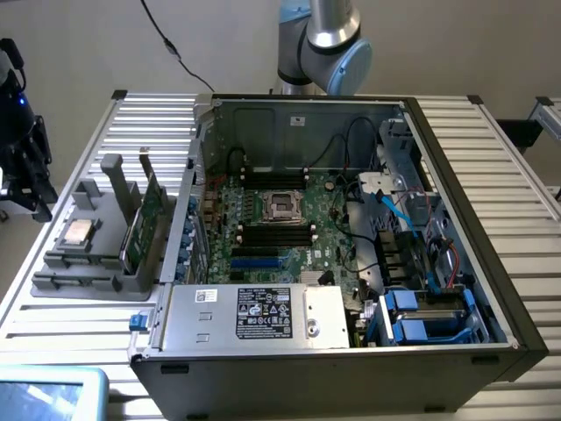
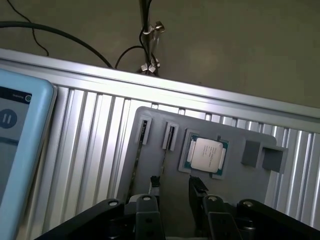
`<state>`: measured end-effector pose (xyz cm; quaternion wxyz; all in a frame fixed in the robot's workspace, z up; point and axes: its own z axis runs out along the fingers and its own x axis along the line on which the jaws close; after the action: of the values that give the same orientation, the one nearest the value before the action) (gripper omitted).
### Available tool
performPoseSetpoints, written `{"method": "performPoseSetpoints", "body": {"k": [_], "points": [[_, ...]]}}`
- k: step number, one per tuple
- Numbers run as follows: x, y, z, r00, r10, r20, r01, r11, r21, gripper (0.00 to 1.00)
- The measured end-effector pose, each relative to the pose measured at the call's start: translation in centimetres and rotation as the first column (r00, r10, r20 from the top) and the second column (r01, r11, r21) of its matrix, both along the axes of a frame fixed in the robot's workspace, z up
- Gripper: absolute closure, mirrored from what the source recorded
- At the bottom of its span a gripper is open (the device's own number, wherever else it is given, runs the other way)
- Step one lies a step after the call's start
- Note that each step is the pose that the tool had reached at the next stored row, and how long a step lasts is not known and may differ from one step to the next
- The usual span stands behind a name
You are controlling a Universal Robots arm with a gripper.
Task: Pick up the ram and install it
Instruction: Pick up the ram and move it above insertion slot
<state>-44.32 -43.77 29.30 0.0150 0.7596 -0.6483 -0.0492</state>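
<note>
The ram (image 1: 145,219) is a thin green board standing on its edge in a grey holder (image 1: 61,281) at the exterior view's left, beside the open computer case. From the wrist view it is a thin, edge-on line running from a slot (image 2: 169,137) in the holder (image 2: 235,175). A similar board stands in the neighbouring slot (image 2: 144,131). My gripper (image 1: 35,197) hangs at the far left, off the holder's outer side. Its dark fingers (image 2: 147,220) stand apart with nothing between them, so my gripper (image 2: 172,212) is open above the holder.
A square silver processor chip (image 2: 206,155) lies in the holder's pocket. The case (image 1: 491,289) holds the motherboard with black memory slots (image 1: 276,232). A tablet in a light blue case (image 2: 20,150) lies on the ribbed aluminium table (image 1: 79,368). Cables (image 2: 60,35) trail on the floor.
</note>
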Motion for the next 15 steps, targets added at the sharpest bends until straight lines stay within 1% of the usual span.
{"method": "performPoseSetpoints", "body": {"k": [15], "points": [[0.00,0.00,0.00,1.0000,0.000,-0.0001,0.000,1.0000,0.0000,0.64]]}}
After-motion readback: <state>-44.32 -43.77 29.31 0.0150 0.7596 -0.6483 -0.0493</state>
